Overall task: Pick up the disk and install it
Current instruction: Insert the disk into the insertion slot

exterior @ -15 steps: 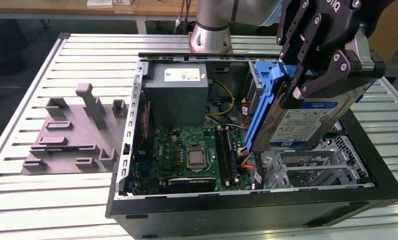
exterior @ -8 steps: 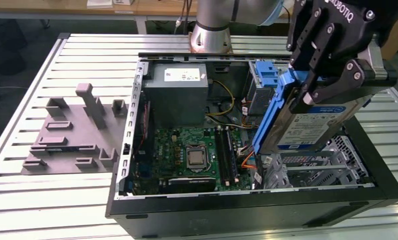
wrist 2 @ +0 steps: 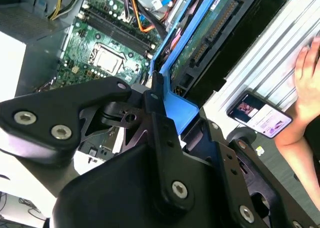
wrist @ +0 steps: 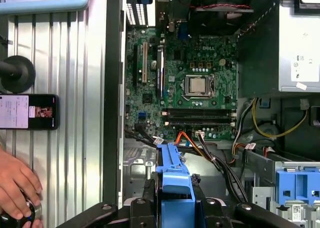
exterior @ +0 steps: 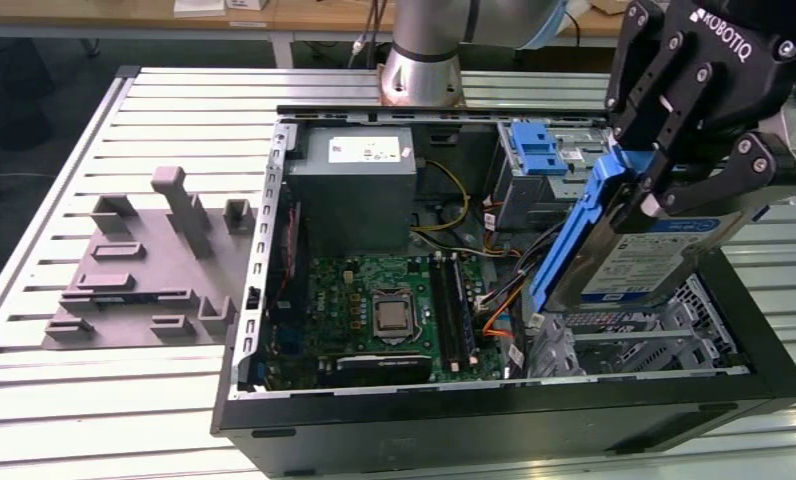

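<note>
Hand [exterior: 665, 195] clamped on the disk [exterior: 638, 255] by its blue bracket; disk tilted, held above the drive cage [exterior: 638, 335] inside the open computer case [exterior: 505, 400]. Judgement: level it, align bracket with cage rails, keep clear of cables [exterior: 498, 300].

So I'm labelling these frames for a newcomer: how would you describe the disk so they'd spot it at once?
Find the open black computer case on the slatted table. Over its drive-bay end, on the exterior view's right, the black pincer is shut on the disk, tilted above the case. It is the flat silver slab with a white-and-blue label in a blue bracket, unlike the grey power-supply box fixed inside.
</note>
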Tool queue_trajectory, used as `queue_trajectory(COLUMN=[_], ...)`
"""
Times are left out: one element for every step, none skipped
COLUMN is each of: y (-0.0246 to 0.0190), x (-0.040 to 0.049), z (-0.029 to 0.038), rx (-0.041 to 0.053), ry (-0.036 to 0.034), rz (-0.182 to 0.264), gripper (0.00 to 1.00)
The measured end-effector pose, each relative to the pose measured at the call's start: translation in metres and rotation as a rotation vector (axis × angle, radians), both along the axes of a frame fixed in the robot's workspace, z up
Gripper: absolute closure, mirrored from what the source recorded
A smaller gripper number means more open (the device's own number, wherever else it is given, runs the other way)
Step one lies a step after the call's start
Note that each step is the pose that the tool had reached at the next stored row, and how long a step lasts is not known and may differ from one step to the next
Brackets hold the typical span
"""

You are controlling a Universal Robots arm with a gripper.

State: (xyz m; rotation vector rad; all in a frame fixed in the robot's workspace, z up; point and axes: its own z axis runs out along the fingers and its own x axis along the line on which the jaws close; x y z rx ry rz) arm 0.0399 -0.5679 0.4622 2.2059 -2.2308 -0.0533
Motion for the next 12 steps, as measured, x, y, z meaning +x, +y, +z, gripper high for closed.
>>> queue_trajectory(y=[0.0,0.0,0.0,0.0,-0.0001,-0.0001,-0.0002,-0.0002,-0.0002,-0.0002,-0.0002,-0.0002], x=[0.0,0.0,0.0,0.0003,0.0014,0.0029,0.0054,0.0082,0.0108,0.013,0.0153,0.0174], z=[0.0,-0.0001,-0.0003,-0.0008,-0.0013,-0.002,-0.0026,-0.0033,-0.0038,-0.0045,-0.0053,-0.006], rx=[-0.0001,-0.0001,0.0001,0.0004,0.0003,0.0003,0.0003,0.0003,0.0001,0.0002,0.0002,0.0002], ry=[0.0,0.0,0.0,0.0,0.0,0.0,0.0,0.0,0.0,0.0,0.0,0.0], rz=[0.0,0.0,0.0,0.0,0.0,0.0,0.0,0.0,0.0,0.0,0.0,0.0], gripper=[0.64,0.64,0.64,0.64,0.64,0.64,0.64,0.64,0.64,0.64,0.64,0.64])
